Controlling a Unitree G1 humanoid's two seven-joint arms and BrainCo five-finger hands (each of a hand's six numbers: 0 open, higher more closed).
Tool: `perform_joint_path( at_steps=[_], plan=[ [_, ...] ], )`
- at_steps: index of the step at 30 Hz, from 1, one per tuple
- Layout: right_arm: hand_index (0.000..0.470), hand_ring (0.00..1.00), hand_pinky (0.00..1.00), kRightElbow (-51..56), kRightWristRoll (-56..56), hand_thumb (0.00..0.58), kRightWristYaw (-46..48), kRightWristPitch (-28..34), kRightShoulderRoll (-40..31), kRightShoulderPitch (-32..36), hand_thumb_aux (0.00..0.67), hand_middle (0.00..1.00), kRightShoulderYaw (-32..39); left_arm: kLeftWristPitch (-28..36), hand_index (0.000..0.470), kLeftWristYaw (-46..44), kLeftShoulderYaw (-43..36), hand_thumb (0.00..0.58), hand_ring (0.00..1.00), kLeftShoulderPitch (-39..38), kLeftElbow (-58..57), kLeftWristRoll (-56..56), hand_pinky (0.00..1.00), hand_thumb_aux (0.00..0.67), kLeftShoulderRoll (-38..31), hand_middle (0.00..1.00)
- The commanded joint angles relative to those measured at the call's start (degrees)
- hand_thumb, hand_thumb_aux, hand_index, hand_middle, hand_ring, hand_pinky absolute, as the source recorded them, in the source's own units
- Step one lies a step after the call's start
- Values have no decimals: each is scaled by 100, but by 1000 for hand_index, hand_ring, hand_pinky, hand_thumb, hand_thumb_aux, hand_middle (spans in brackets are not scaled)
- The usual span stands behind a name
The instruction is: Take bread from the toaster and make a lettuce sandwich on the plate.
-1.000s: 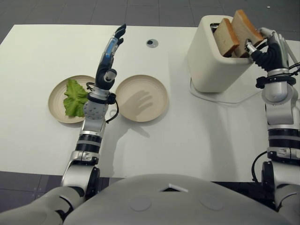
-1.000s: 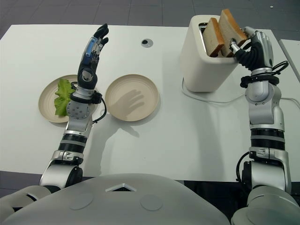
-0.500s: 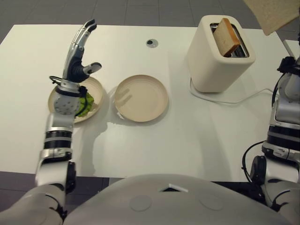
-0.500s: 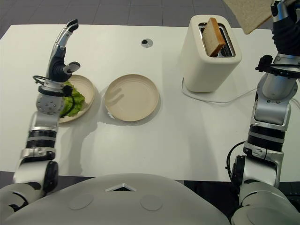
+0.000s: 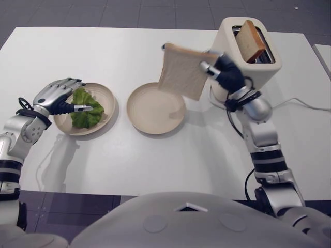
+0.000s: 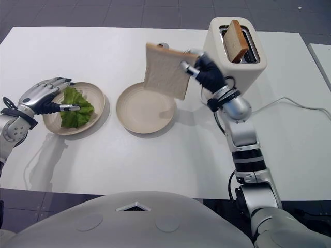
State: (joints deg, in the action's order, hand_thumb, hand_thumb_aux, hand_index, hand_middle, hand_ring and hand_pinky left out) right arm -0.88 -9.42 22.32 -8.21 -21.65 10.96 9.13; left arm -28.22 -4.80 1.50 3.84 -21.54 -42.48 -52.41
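Centre frame, right hand (image 5: 226, 74): clamped on one edge of a bread slice (image 5: 182, 71), which hangs tilted in the air above the empty plate (image 5: 155, 111).
Left edge, left hand (image 5: 54, 96): down at the rim of the lettuce plate (image 5: 107, 94), right against the leaf. Whether it actually has hold of it, can't tell.
Risk, the slice: it's pinched at one side only, so it could sag, tear or slip out and land on the white table (image 5: 155, 155) instead of the plate.
Risk, the drop: let go from this tilt and it may end up half off the rim.
Risk, the toaster: the right forearm sits just beside the toaster (image 5: 226, 32), so a wide swing could knock it.
Empty plate: bare, centre of frame, nothing on it yet.
Lettuce plate: one green lettuce leaf (image 5: 87, 106), left of the empty plate.
Toaster, upper right: one more toast slice (image 5: 250, 40) standing in a slot.
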Motion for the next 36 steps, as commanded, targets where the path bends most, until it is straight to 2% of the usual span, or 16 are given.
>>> perform_joint_path(
  at_steps=[1,2,3,4,5,6,15,16,17,18,28,32,36],
  plan=[
    [470,1000,1000,640,531,580,375,74,112,-194,670,1000,566,-6,162,-386,-240,331,0,-179,259,231,0,231,-84,0],
    [470,1000,1000,752,627,580,410,63,157,-211,670,1000,646,-26,230,-445,-289,429,0,-194,283,287,0,328,-73,0],
    [470,1000,1000,857,718,580,433,42,204,-221,670,1000,710,-45,243,-477,-326,445,0,-196,294,327,0,347,-66,0],
    [470,1000,1000,964,813,580,438,15,246,-219,670,1000,763,-54,284,-504,-354,489,0,-206,315,359,0,405,-67,0],
    [470,1000,1000,1064,896,580,437,-9,284,-210,670,1000,798,-67,380,-535,-383,559,0,-209,326,395,0,541,-70,0],
    [470,1000,1000,1172,995,580,416,-39,321,-191,670,1000,825,-96,470,-578,-417,580,0,-211,329,442,0,670,-75,0],
    [470,980,980,1645,1525,580,-145,-438,460,20,670,980,689,-549,470,-403,-504,580,0,-54,325,873,0,670,119,0],
    [347,694,694,1655,1591,540,-255,-496,482,48,494,694,660,-576,470,-361,-524,580,0,-35,298,884,0,670,146,0],
    [15,0,0,1645,1679,36,-374,-559,505,72,21,0,641,-595,470,-329,-545,580,0,-20,267,871,0,670,169,0],
    [0,0,0,1615,1733,0,-457,-617,536,86,0,0,625,-623,470,-296,-558,580,0,-3,231,857,0,670,192,0],
    [0,0,0,1306,1824,0,-1214,-1396,886,230,0,0,176,-1128,470,307,-511,580,0,268,54,1038,0,670,392,0],
    [0,0,0,1326,1845,0,-1310,-1490,939,248,0,0,56,-1480,470,498,-497,580,0,452,199,1357,0,670,666,0],
    [0,0,0,1267,1818,0,-1323,-1494,931,232,0,0,4,-1580,470,635,-713,580,0,770,143,1208,0,670,1039,0]
  ],
)
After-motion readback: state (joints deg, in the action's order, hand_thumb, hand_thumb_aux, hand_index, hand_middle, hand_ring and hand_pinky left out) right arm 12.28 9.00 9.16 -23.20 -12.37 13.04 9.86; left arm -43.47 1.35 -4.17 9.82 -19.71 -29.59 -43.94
